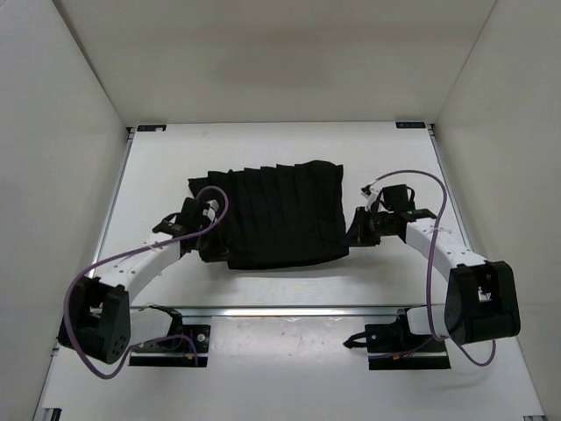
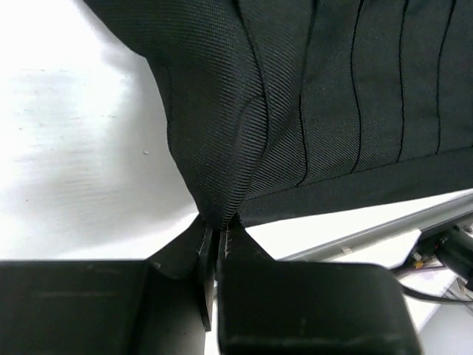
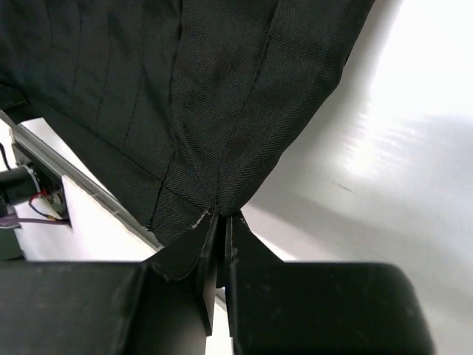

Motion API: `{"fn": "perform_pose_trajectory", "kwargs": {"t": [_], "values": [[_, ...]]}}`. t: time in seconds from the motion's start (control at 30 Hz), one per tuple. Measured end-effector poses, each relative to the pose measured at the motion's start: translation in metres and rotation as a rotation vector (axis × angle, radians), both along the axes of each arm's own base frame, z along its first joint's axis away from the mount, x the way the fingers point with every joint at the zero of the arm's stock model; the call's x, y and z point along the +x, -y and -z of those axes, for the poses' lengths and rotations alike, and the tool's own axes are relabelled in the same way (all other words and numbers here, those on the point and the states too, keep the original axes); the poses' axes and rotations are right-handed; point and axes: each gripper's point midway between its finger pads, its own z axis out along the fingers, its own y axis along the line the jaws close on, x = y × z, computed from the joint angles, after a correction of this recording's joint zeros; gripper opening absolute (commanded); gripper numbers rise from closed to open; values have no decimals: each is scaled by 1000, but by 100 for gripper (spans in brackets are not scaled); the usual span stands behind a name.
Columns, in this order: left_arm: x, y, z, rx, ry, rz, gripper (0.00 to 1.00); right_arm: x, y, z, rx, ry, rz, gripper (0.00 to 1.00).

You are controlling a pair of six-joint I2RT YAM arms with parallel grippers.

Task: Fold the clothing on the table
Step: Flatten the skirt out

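Item: pleated skirt [image 1: 276, 215], black, soft matte twill, with parallel pleats running far to near. It lies at the middle of the white surface [image 1: 263, 149], well inside the edges, with a shadow on the surface along its near hem.

Left wall: plain white panel [image 1: 53, 132].

Left arm: white links with a purple cable [image 1: 131, 254] that loops over the skirt's left edge in the top view. Black base plate [image 1: 171, 346] at the near edge.

Left hand [image 2: 219, 233]: fingers pressed nearly together on a gathered fold at the skirt's near left corner. The cloth rises from the tips in a narrow peak.

Metal rail [image 1: 289, 310]: runs across the surface between the skirt and the arm bases, near the hem but apart from it.

Right hand [image 3: 222, 218]: fingers closed tight on the skirt's near right corner, where a frayed pale thread shows at the tips.

Right arm: white links, purple cable [image 1: 438, 197] arching above the wrist. Second base plate [image 1: 399, 346] at the near edge.

Far corners: one small dark fitting [image 1: 151, 128] on the left and another [image 1: 410, 125] on the right, well apart from the skirt.

Right wall and back wall: plain white.
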Motion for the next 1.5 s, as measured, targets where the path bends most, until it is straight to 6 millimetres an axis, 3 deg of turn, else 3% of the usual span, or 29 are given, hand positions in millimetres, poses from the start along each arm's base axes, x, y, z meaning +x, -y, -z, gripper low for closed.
{"fn": "perform_pose_trajectory", "kwargs": {"t": [0.1, 0.13, 0.2, 0.27, 0.33, 0.4, 0.43, 0.47, 0.5, 0.6, 0.63, 0.7, 0.77, 0.83, 0.9, 0.97, 1.0, 1.07, 1.13, 1.2, 1.33, 1.5], "values": [[16, 1, -10, -3, -39, 15, 0, 5, 2, -4, -6, -32, 20, 0], [34, 4, -20, 6, -27, 24, 0, 20, 4, -15, -18, -26, 31, 0], [94, 14, -56, 31, 37, 58, 0, 77, 10, -54, -41, 70, 64, 0], [168, 28, -100, 35, 175, 77, 0, 150, 21, -113, -75, 237, 109, 0], [238, 38, -150, 29, 315, 78, 0, 211, 31, -179, -94, 420, 148, 0], [289, 46, -205, 3, 467, 61, 0, 251, 37, -254, -89, 611, 186, 0], [307, 49, -238, -14, 565, 48, 0, 258, 40, -287, -86, 702, 204, 0], [313, 48, -263, -24, 644, 35, 0, 254, 42, -311, -83, 762, 214, 0], [306, 46, -287, -29, 710, 28, 0, 245, 43, -329, -87, 810, 219, 0], [244, 36, -326, 6, 831, 6, 0, 206, 41, -347, -117, 879, 219, 0], [220, 34, -333, 2, 854, 13, 0, 190, 41, -342, -118, 881, 212, 0], [185, 31, -335, -26, 892, 29, 0, 163, 41, -314, -101, 841, 192, 0], [163, 28, -307, -33, 865, 49, 0, 137, 38, -262, -83, 749, 161, 0], [147, 30, -246, -11, 758, 77, 0, 116, 38, -197, -92, 613, 148, 0], [125, 33, -160, 31, 570, 116, 0, 93, 41, -129, -112, 456, 149, 0], [87, 31, -81, 75, 358, 154, 0, 55, 37, -64, -130, 269, 137, 0], [63, 27, -50, 96, 263, 170, 0, 33, 33, -39, -137, 188, 126, 0], [23, 21, -17, 112, 140, 188, 0, -9, 25, -9, -142, 75, 100, 0], [-5, 15, -11, 108, 92, 184, 0, -41, 18, 0, -129, 27, 85, 0], [-16, 12, -24, 83, 113, 166, 0, -53, 16, -7, -105, 42, 100, 0], [-19, 8, -48, 32, 172, 127, 0, -53, 14, -29, -40, 114, 138, 0], [-20, 6, -38, 45, 91, 127, 0, -50, 12, -23, -26, 64, 146, 0]]}}
